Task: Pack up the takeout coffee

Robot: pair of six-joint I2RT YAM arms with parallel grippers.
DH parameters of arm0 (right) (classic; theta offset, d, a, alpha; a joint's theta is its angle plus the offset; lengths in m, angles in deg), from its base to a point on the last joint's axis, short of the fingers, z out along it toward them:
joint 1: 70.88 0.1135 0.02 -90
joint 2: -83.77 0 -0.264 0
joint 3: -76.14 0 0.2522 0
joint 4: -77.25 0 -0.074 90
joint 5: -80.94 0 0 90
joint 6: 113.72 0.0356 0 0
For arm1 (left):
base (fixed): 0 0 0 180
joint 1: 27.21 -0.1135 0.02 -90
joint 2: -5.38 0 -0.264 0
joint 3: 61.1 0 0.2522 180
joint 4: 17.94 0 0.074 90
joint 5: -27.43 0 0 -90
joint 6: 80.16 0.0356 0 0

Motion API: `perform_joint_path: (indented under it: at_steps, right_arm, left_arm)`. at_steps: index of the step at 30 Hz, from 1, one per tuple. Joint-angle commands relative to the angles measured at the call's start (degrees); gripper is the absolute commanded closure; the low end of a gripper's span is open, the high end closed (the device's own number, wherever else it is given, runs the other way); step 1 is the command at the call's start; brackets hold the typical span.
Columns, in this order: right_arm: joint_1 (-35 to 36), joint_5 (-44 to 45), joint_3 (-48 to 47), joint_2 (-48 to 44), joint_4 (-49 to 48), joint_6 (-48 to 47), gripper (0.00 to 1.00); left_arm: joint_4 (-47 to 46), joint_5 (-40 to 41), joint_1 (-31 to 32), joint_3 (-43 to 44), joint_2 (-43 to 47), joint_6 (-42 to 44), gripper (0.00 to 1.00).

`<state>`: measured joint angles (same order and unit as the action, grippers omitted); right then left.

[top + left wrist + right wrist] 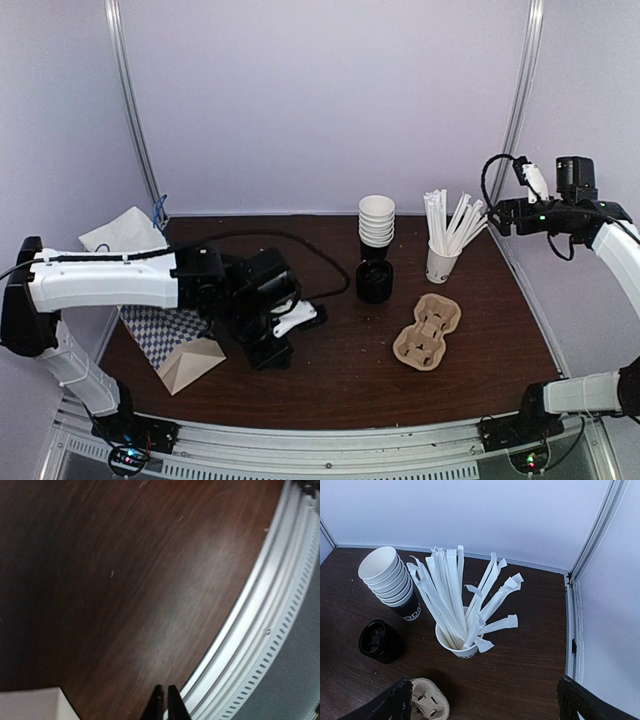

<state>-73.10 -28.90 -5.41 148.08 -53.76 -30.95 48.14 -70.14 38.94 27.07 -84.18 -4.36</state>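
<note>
Tabletop [350,385]; L fingers [159,705] low; R fingers [592,705] high

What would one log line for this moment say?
left gripper: shut, empty, low over table | right gripper: open, raised near cup of straws | cardboard cup carrier: empty

White print on the cup stack [395,587] can be read only in part.

Paper cups [376,222] nested and open-mouthed

White outside above, black below, white inside, with small white print low on the side. Nested into a single stack, mouths up, leaning a little in the right wrist view. Standing far back near the middle of the table [330,385], close behind a short black stack of lids [374,282], left of the straw cup [441,265]
</note>
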Motion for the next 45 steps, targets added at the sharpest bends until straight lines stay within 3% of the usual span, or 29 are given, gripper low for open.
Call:
perform_joint_path:
  at_steps: [1, 5, 10, 13, 16, 21, 26, 33, 38, 41, 45]
  right_arm:
    - [0.53, -2.35, 1.82, -0.26, -2.56, -1.02, 0.00]
    - [0.57, -4.19, 1.63, 0.58, -2.58, -0.88, 0.00]
    - [0.59, -6.58, 1.53, 1.24, -2.94, -0.74, 0.00]
    - [0.59, -6.77, 1.80, 1.25, -3.10, -0.77, 0.00]
    - [0.63, -6.33, 2.24, 0.89, -3.13, -0.83, 0.00]
    - [0.64, -5.62, 2.39, 0.20, -2.86, -1.00, 0.00]
    - [0.63, -5.36, 2.78, -0.36, -3.05, -0.89, 0.00]
    - [0.64, -5.87, 3.63, -0.96, -2.83, -1.63, 0.00]
    - [1.33, -11.82, 1.52, 1.07, 0.57, -7.33, 0.00]
    - [5.69, -10.26, -2.48, 4.92, 3.42, -10.85, 0.09]
    - [14.83, -2.10, -12.49, 13.37, 8.64, -17.85, 0.29]
  left_arm:
    - [-0.88, 11.35, 1.16, -13.88, 9.97, -15.96, 0.98]
    - [3.11, 23.99, 1.34, -23.08, 15.15, -26.04, 1.00]
    - [11.23, 37.12, -2.38, -24.94, 14.19, -33.82, 1.00]
    - [6.88, 38.32, -9.11, -25.55, 13.14, -29.36, 1.00]
    - [-3.35, 38.11, -17.21, -25.35, 11.96, -21.41, 1.00]
    - [-18.19, 38.07, -26.64, -19.04, 2.74, -10.70, 1.00]
    - [-23.02, 28.96, -35.14, -10.17, -7.86, -10.85, 1.00]
    - [-26.53, 23.22, -35.49, -4.92, -12.78, -7.70, 1.00]
    - [-20.38, 22.20, -29.59, 1.98, -9.43, -5.03, 0.74]
    - [-18.90, 19.61, -25.05, 5.87, -7.89, -0.47, 0.62]
    - [-19.41, 10.00, -23.00, 9.63, -7.55, 0.60, 0.52]
